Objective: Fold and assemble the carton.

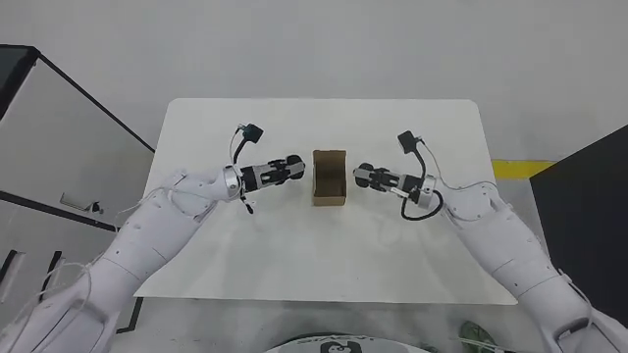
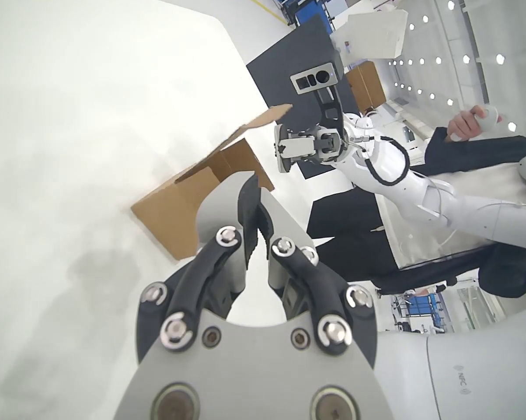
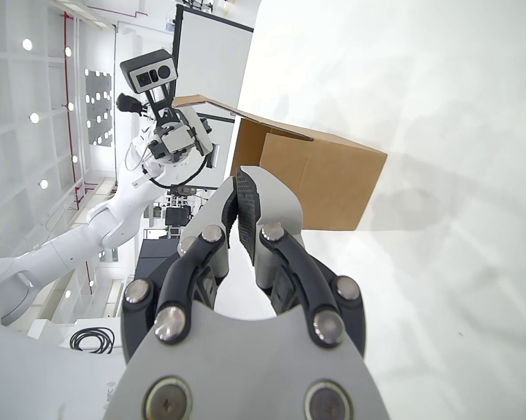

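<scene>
Carton (image 1: 329, 176) stands at the middle of the table (image 1: 412, 255), one flap (image 2: 263, 117) raised. Left gripper (image 1: 297, 168) and right gripper (image 1: 361, 176) flank it, both clenched empty, seemingly just clear of it. Brace one wall and press the flap down evenly.

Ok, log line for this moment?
carton: upright, flap open | left tool: shut, beside carton | right tool: shut, beside carton
</scene>
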`<act>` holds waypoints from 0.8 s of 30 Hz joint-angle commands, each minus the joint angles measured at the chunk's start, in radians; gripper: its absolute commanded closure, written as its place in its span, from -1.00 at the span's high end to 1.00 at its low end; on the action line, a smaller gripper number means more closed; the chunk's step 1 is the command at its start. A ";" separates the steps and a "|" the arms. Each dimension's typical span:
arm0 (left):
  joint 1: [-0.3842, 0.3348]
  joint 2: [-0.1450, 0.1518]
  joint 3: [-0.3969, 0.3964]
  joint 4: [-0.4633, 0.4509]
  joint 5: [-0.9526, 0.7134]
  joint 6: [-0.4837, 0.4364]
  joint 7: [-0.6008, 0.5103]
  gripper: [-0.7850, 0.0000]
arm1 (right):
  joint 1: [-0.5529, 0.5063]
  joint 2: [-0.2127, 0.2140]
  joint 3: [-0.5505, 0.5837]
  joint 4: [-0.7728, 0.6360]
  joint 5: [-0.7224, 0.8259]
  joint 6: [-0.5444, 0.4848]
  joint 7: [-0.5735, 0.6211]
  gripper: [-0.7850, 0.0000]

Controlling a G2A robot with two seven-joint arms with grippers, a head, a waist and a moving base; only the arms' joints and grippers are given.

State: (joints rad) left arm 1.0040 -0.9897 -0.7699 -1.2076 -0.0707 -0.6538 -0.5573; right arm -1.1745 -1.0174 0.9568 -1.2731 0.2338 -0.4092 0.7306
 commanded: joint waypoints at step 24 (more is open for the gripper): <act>-0.101 -0.110 0.113 0.207 -0.035 -0.062 -0.104 -1.00 | 0.034 -0.046 -0.056 0.044 -0.005 0.035 -0.052 -1.00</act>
State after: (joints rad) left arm 0.9043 -1.0974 -0.6586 -1.0043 -0.1070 -0.7151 -0.6602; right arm -1.1432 -1.0609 0.9038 -1.2320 0.2296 -0.3738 0.6785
